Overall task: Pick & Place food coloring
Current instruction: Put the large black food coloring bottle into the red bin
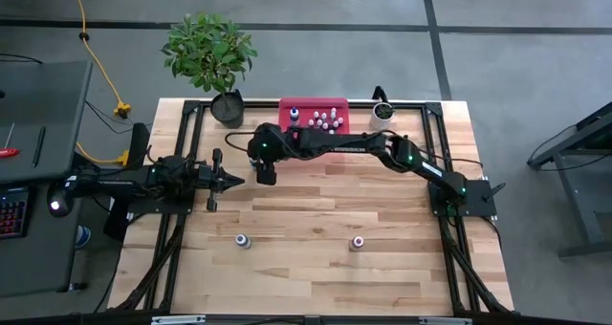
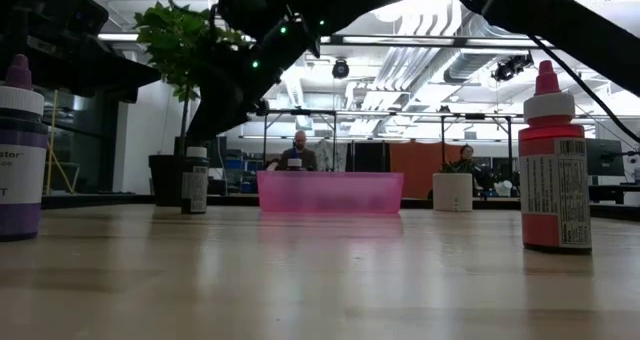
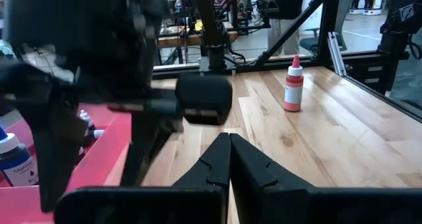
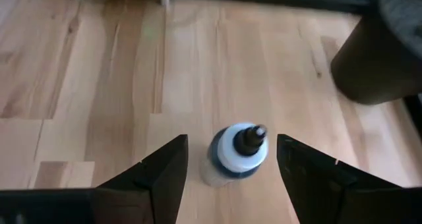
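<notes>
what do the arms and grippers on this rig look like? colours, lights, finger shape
Both arms are dark, nearly black, jointed links. The right arm shows small green lights along it. The right gripper has two dark wedge fingers. The left gripper has dark angular fingers with notched edges.

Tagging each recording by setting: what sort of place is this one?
Probably a robotics lab or workshop in an open-plan industrial space: a wooden table with a black frame, exposed ceiling ducts, and people at workstations behind.

Near half of table point(image 1: 316, 268): open wood, obstructed only by purple bottle point(image 1: 243, 241) and red bottle point(image 1: 358, 241), well apart. Far edge: crowded by plant pot point(image 1: 228, 107), pink tray point(image 1: 287, 110), white pot point(image 1: 382, 112).
</notes>
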Robot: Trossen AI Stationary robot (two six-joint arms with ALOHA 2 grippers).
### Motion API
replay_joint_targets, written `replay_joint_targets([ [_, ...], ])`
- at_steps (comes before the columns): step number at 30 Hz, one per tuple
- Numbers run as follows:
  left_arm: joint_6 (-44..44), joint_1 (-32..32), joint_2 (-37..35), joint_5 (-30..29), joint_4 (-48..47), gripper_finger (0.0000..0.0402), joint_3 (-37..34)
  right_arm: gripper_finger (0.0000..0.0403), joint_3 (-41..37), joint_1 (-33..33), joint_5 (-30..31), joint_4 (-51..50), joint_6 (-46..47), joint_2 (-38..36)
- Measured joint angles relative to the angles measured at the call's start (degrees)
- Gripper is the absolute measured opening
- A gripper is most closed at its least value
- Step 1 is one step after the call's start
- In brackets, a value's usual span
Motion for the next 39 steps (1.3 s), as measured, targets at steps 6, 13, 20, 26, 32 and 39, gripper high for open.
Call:
replay_joint_targets([
  [6, 0.00, 0.01, 0.00, 0.00, 0.01, 0.0000, 0.00, 0.0220, -0.02, -0.52, -0.42, 0.35, 1.42, 1.30],
  [13, -0.01, 0.01, -0.01, 0.00, 0.00, 0.0000, 0.00, 0.0220, -0.02, -0.71, -0.20, 1.28, 1.76, 1.67],
  [20, 0.00, 0.02, -0.01, 0.00, 0.01, 0.0000, 0.01, 0.0220, -0.02, -1.10, -0.25, 1.38, 3.42, 1.67],
  [26, -0.01, 0.00, 0.00, 0.00, 0.01, 0.0000, 0.00, 0.0220, -0.04, -1.31, -1.62, 2.72, 6.16, 2.56],
  [32, 0.00, 0.02, -0.02, 0.00, 0.02, 0.0000, 0.00, 0.0220, -0.13, -1.29, -1.61, 3.43, 6.90, 3.03],
  [39, 0.00, 0.02, 0.00, 0.02, 0.02, 0.0000, 0.02, 0.0201, -0.13, -1.29, -1.68, 3.25, 6.97, 3.03],
])
